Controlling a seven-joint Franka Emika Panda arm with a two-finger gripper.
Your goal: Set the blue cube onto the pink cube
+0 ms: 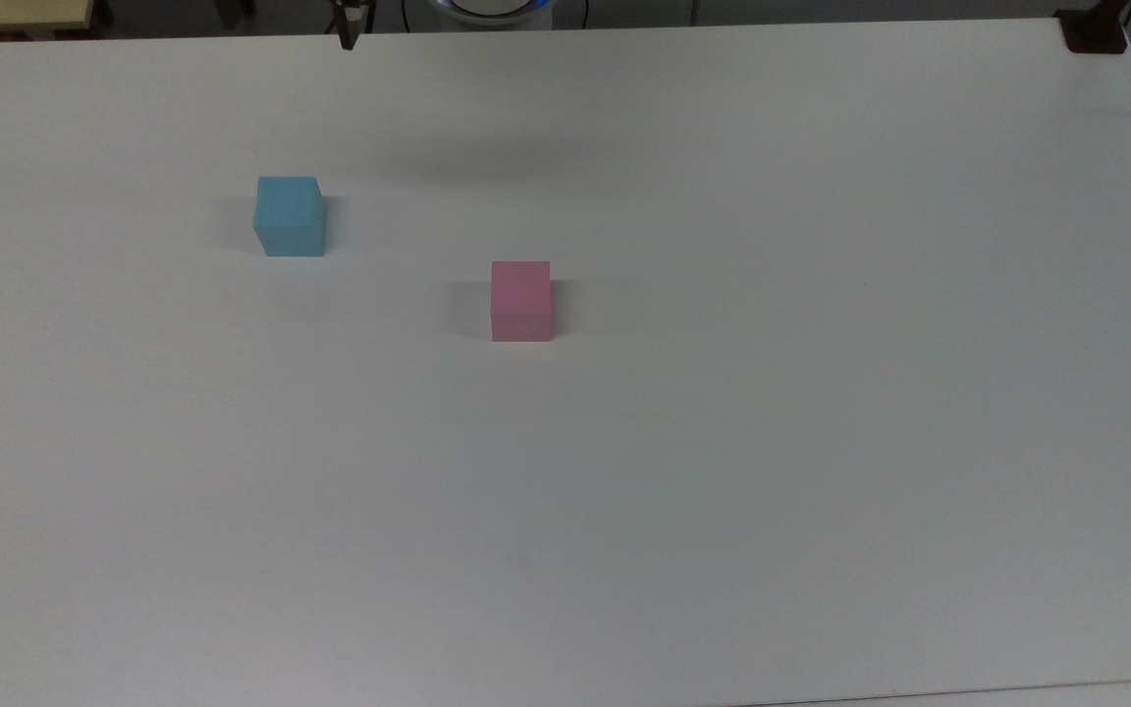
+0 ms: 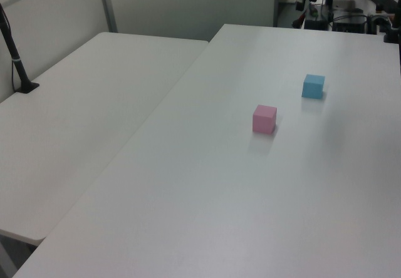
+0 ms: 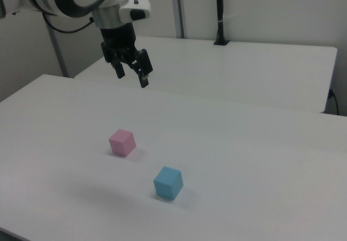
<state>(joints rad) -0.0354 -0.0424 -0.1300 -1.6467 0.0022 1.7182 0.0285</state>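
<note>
On the white table [image 3: 260,143]: two cubes rest flat, well apart, neither touched.
Blue cube [image 3: 168,183]: it sits in the right view's lower middle, nearer that camera than its partner; in the top view [image 1: 290,216] it lies to the top view's left of the pink one.
Pink cube [image 3: 122,142]: upright, its top face bare.
Gripper [image 3: 132,73]: it hangs high above the table with its fingers spread apart and nothing between them, well clear of both cubes.
Step in hand: judged to be the approach to the blue cube.
Doing it well: the arm should centre over the blue cube, turn the fingers square to two opposite faces, then descend straight so neither finger nudges it.
Risk: an off-centre descent could push the cube aside.
</note>
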